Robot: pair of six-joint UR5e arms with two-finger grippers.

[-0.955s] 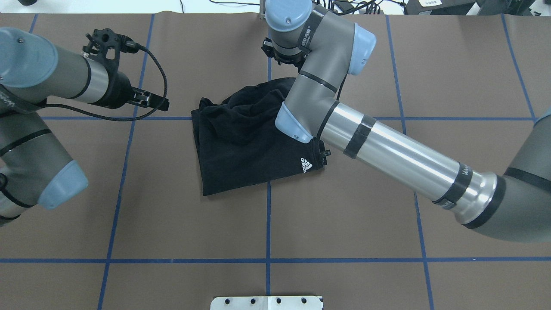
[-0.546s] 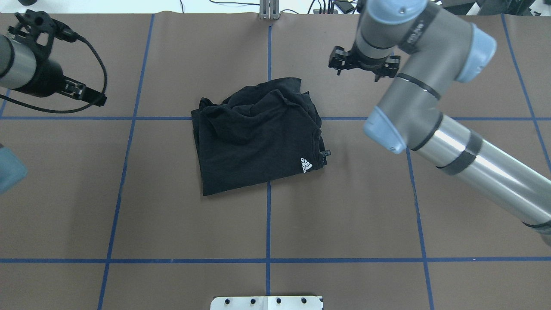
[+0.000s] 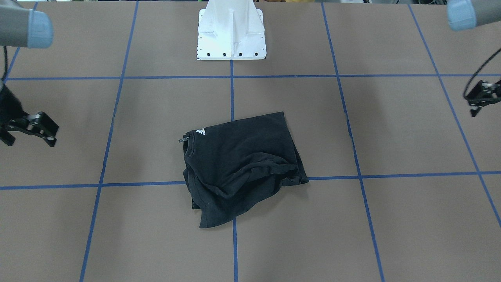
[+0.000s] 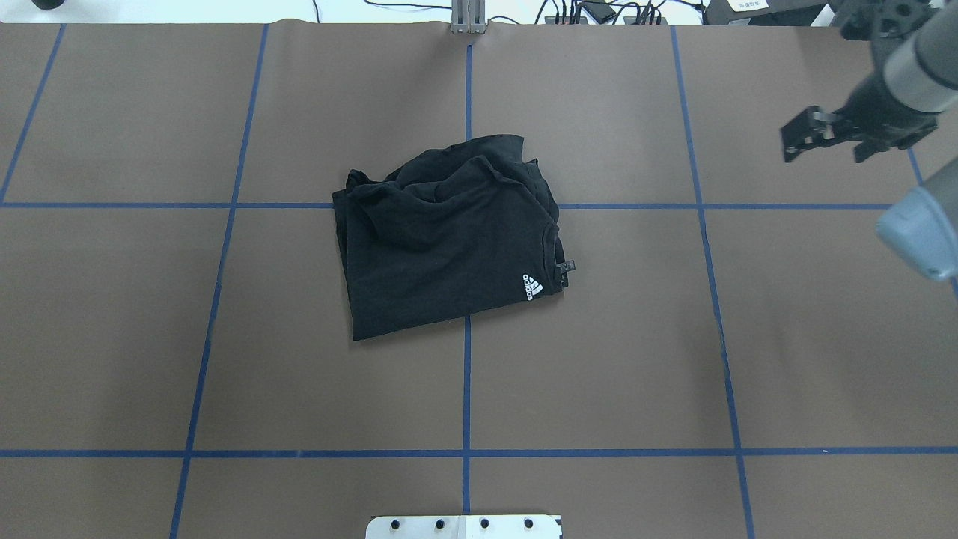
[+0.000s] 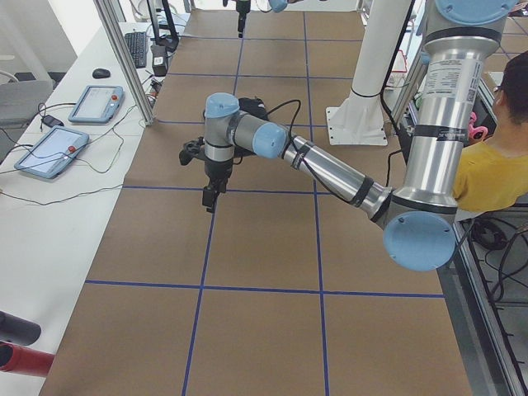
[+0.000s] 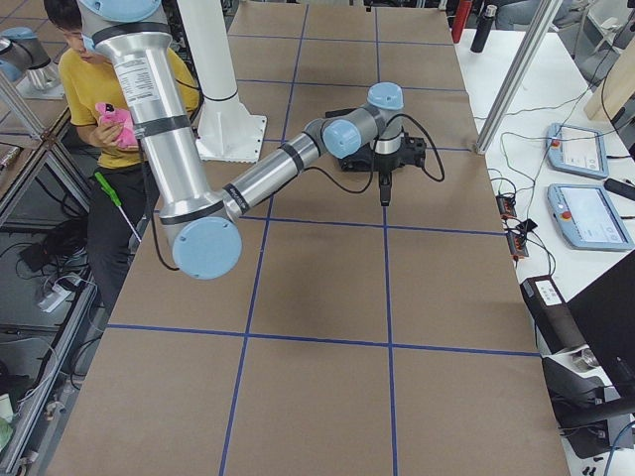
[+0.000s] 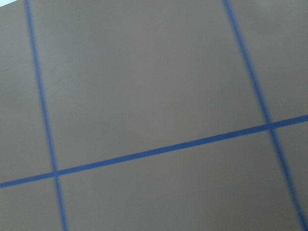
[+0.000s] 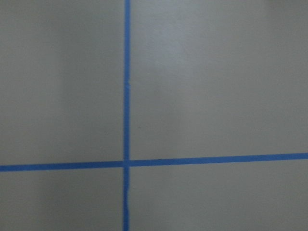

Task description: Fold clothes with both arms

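The clothes are one black T-shirt (image 4: 441, 232) lying folded and somewhat rumpled at the middle of the table, its small white logo (image 4: 532, 287) at the near right corner. From across the table the T-shirt (image 3: 242, 160) shows its logo (image 3: 200, 131) at the top left. My right gripper (image 4: 829, 153) hangs far off at the table's right end, open and holding nothing; it shows again as the right gripper (image 3: 29, 140). My left gripper (image 3: 487, 105) is at the opposite end, out of the overhead view; it is open and empty. Both wrist views show only bare mat.
Blue tape lines (image 4: 467, 374) divide the brown mat into squares. The white pedestal base (image 3: 231, 35) stands at the robot's side of the table. A person in yellow (image 5: 495, 157) sits beside the base. Tablets (image 6: 585, 213) lie on the side benches.
Both arms have swung outward away from the shirt: the right from above it to the far right, the left out of the overhead view. The shirt has not moved.
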